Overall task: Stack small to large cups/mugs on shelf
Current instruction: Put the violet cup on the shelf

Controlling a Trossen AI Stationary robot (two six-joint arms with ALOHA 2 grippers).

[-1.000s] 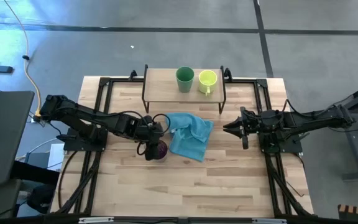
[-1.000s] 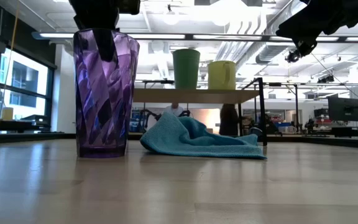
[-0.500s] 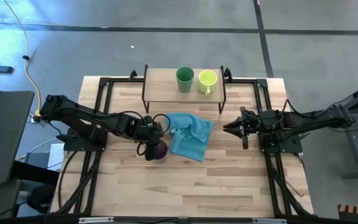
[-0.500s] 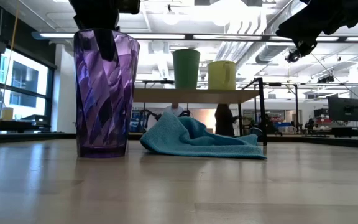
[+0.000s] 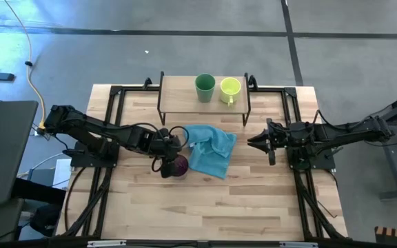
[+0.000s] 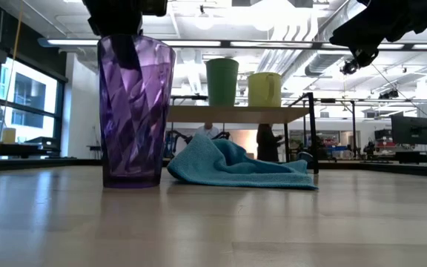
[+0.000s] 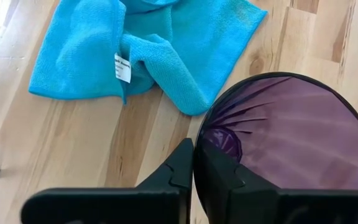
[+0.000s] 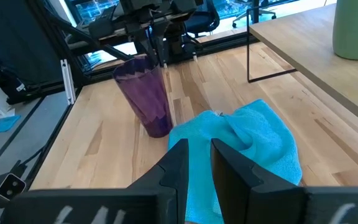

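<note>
a: listing left to right. left gripper first?
b: pinching the rim of the purple tumbler, one finger outside the wall, the other inside. tumbler upright, base on the table, just left of the blue cloth.

a: cloth condition?
b: crumpled, lying flat on the boards in front of the shelf; a white label shows in the left wrist view. whether it touches the tumbler, cannot tell.

a: shelf contents?
b: green cup on the left, yellow-green mug just beside it on the right, both upright on the wood top, mug handle toward the table's front. from table height they stand side by side above the cloth.

a: right gripper?
b: raised off the table right of the cloth, well apart from the shelf, pointing toward the cloth. fingers set narrow, a slim gap between them, holding nothing.
</note>
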